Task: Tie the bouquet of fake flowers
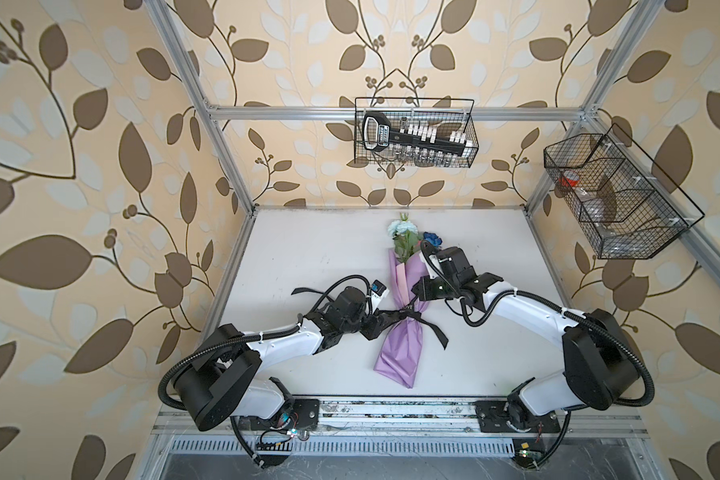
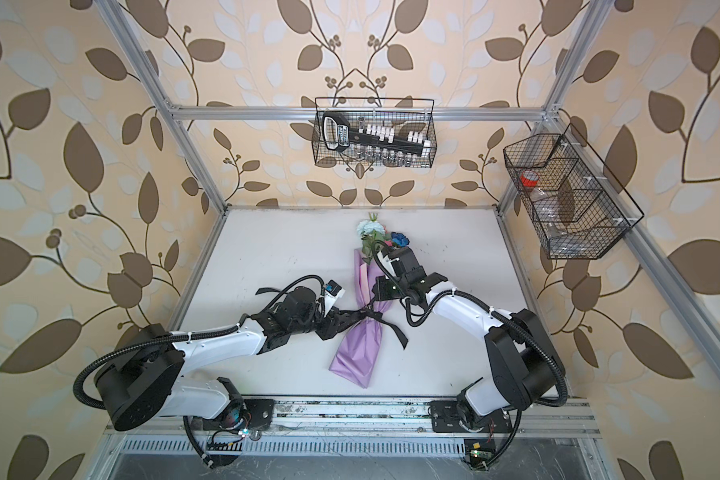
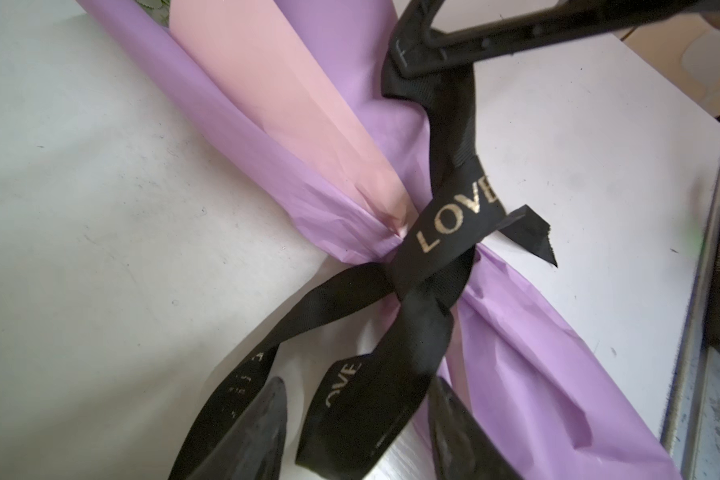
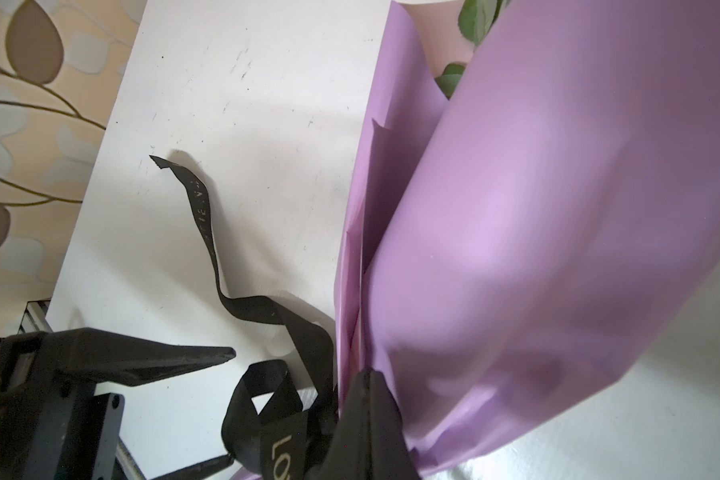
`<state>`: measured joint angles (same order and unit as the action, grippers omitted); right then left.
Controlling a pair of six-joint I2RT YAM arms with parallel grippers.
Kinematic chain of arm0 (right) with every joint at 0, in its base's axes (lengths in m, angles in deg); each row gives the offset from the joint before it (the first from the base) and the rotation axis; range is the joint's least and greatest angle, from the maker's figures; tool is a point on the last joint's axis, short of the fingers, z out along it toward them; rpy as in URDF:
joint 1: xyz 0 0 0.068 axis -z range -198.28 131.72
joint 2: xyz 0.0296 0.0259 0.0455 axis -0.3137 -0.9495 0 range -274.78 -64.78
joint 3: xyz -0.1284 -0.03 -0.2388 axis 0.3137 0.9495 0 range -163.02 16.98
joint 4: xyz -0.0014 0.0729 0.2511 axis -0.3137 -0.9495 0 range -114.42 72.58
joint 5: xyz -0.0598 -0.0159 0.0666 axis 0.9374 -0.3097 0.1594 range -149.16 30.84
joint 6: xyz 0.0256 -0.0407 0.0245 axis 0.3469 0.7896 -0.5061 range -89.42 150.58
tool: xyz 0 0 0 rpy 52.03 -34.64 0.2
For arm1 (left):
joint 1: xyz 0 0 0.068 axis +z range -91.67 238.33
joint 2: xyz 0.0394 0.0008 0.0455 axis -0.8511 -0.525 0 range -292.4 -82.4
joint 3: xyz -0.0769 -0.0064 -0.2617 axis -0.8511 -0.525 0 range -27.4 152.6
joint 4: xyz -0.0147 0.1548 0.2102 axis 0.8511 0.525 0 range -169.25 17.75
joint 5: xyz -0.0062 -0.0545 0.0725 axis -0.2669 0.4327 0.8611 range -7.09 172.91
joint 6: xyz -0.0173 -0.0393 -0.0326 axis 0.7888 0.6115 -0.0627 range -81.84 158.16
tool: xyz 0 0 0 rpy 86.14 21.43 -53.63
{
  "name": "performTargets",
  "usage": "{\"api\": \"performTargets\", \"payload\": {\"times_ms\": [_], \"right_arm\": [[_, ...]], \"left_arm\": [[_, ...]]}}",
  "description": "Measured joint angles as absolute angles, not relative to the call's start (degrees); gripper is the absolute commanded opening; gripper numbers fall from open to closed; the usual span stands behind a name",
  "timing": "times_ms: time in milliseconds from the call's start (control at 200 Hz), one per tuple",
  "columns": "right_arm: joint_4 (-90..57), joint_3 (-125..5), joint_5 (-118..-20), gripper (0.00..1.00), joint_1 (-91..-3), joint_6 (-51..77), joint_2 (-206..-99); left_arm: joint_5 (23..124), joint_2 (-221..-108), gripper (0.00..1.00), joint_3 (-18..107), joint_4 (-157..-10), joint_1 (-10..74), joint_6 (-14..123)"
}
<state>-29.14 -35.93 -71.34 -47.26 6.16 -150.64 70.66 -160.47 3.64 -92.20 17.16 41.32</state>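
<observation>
The bouquet of fake flowers (image 1: 395, 353) (image 2: 353, 357) lies along the middle of the white table, blooms toward the back wall, in lilac and pink wrapping paper (image 3: 267, 124) (image 4: 558, 208). A black ribbon with gold lettering (image 3: 445, 224) (image 1: 408, 318) crosses over its narrow waist. My left gripper (image 3: 358, 428) (image 1: 385, 322) is at the waist from the left, its fingers (image 3: 262, 428) apart around a ribbon loop. My right gripper (image 4: 366, 415) (image 1: 416, 293) is shut on a ribbon strand just above the waist. A free ribbon tail (image 4: 208, 232) trails off to the left.
A wire basket (image 1: 414, 133) holding a tool rack hangs on the back wall. Another wire basket (image 1: 616, 199) hangs on the right wall. The metal rail (image 1: 391, 411) with both arm bases runs along the table's front edge. Frame posts stand at the back corners.
</observation>
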Motion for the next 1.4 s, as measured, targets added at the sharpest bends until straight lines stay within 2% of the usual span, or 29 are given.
{"api": "performTargets", "payload": {"times_ms": [85,235,335,425,785,855,905,985,1020,1175,1400], "right_arm": [[-28.64,-35.27,-71.32,0.0,-46.99,5.7,-150.23],[-27.92,-33.5,-70.93,0.0,-46.49,4.8,-148.94],[-27.55,-31.93,-70.45,0.0,-45.99,4.15,-147.56],[-27.17,-30.62,-70.03,0.0,-45.4,3.54,-146.23],[-25.29,-25.9,-68.83,0.0,-44.39,1.18,-143.58],[-25.25,-25.74,-68.81,0.0,-44.39,0.83,-143.58],[-25.19,-25.74,-68.81,0.0,-44.39,0.74,-143.58],[-25.08,-25.74,-68.83,0.0,-44.39,0.54,-143.47],[-25.01,-25.74,-68.83,0.0,-44.39,0.54,-143.47],[-24.88,-25.74,-68.87,0.0,-44.39,0.52,-143.47],[-24.86,-25.74,-69.22,0.0,-44.39,0.5,-143.47]], "left_arm": [[70.55,-161.62,0.49,4.61,-91.22,17.16,41.21],[69.61,-163.53,0.23,6.2,-90.43,17.16,41.45],[69.63,-163.85,0.14,6.6,-90.13,17.16,41.49],[69.83,-163.85,0.0,6.6,-89.82,17.16,41.54],[71.21,-163.83,0.0,6.6,-89.8,17.18,41.47],[69.89,-163.24,0.04,5.85,-91.02,17.18,40.86],[69.52,-161.84,0.15,4.45,-91.94,17.18,39.64],[69.39,-158.61,0.5,2.14,-92.62,17.18,37.45],[69.2,-157.12,0.56,1.39,-92.62,17.16,36.12],[67.64,-153.14,0.54,0.56,-92.46,17.16,29.25],[67.12,-156.49,0.52,0.8,-92.51,16.88,23.44]]}}
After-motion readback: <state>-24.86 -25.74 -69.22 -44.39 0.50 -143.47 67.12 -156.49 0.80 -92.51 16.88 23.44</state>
